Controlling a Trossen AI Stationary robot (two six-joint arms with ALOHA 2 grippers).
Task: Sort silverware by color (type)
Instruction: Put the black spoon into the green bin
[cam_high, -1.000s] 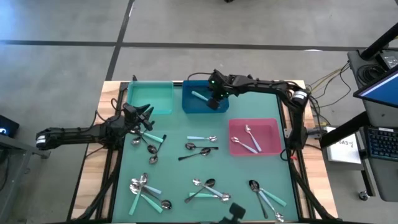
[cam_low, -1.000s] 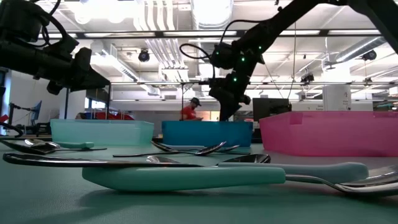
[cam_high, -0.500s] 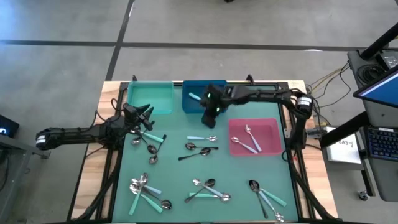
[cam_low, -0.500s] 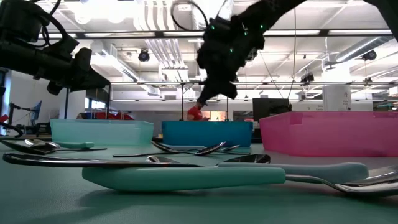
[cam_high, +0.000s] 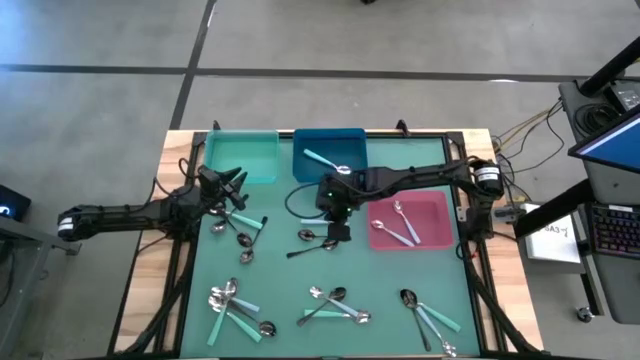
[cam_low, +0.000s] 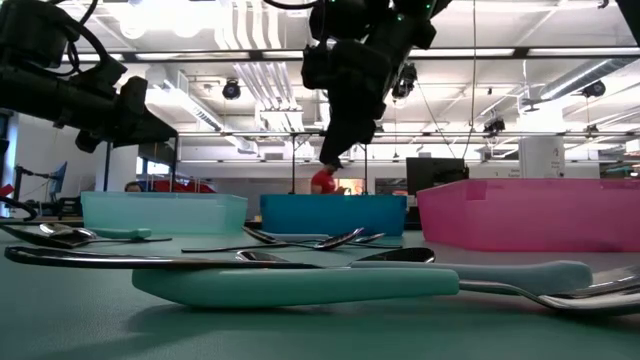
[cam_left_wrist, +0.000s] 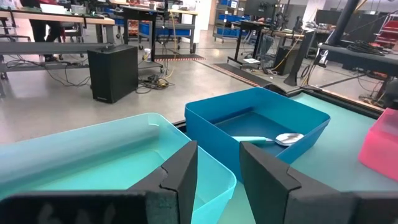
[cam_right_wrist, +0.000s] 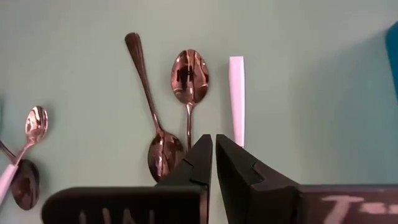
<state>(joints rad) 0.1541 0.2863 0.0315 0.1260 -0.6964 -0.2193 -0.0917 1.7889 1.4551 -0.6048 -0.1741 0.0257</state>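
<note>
Spoons lie scattered on the green mat. A dark pair (cam_high: 318, 238) and a turquoise-handled spoon (cam_right_wrist: 237, 99) lie in the middle, right under my right gripper (cam_high: 338, 228). That gripper hangs shut and empty above them (cam_right_wrist: 214, 149), high over the mat in the low view (cam_low: 330, 160). One turquoise-handled spoon (cam_high: 322, 159) lies flat in the blue bin (cam_high: 352, 140), and shiny ones (cam_high: 398, 226) lie in the pink bin (cam_high: 436, 200). My left gripper (cam_high: 238, 186) waits open at the left, in front of the teal bin (cam_left_wrist: 112, 155).
More spoons lie in heaps near the front edge, at the left (cam_high: 236, 306), the middle (cam_high: 336, 304) and the right (cam_high: 428, 314). Another small group (cam_high: 240, 230) lies beside my left gripper. The teal and blue bins line the far side of the mat, and the pink bin lies nearer, at the right.
My right gripper has swung from above the blue bin toward the near edge and a little leftward. It now hangs over the spoons in the middle of the mat. It has tipped and rolled on the way and stayed shut. The spoon in the blue bin has stayed put.
</note>
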